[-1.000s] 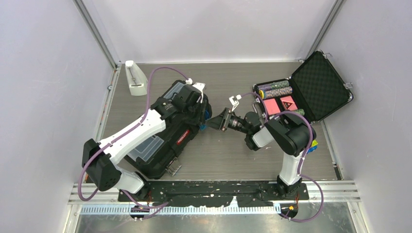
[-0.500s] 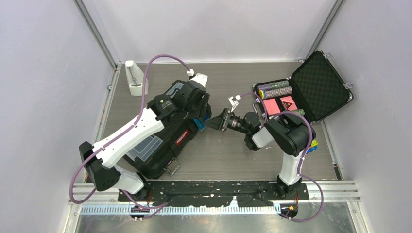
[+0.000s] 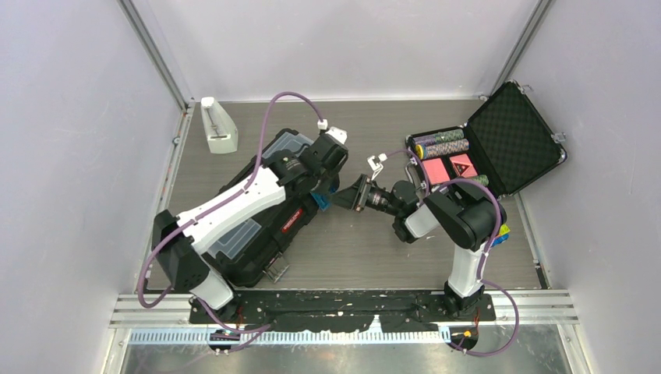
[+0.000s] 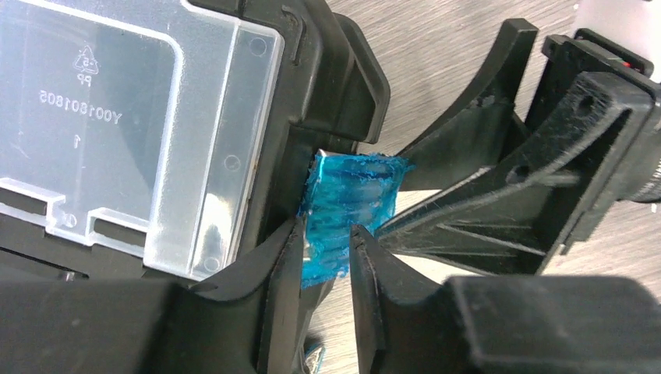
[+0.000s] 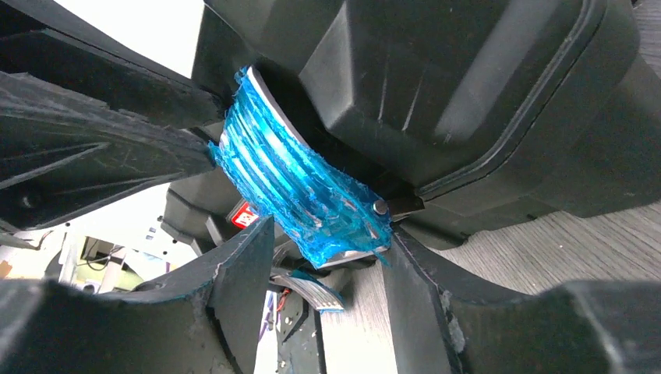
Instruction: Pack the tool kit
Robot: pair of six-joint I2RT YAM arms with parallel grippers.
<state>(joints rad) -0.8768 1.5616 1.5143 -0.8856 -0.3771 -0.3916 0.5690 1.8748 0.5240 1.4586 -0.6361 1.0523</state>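
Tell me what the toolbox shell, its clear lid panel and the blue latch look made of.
Toolbox shell: black moulded plastic, matte, rounded edges.
Clear lid panel: translucent plastic; a PP recycling mark is moulded in.
Blue latch: probably metal, silvery at the edge, under wrinkled glossy blue film.

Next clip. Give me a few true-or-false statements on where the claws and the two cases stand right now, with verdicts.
1. The left claw and the right claw are both at the toolbox's blue latch. True.
2. The small case is closed. False: its lid stands open.
3. The toolbox lies left of the small case. True.
4. The right claw holds a screwdriver. False: no screwdriver is in view; it straddles the blue latch.
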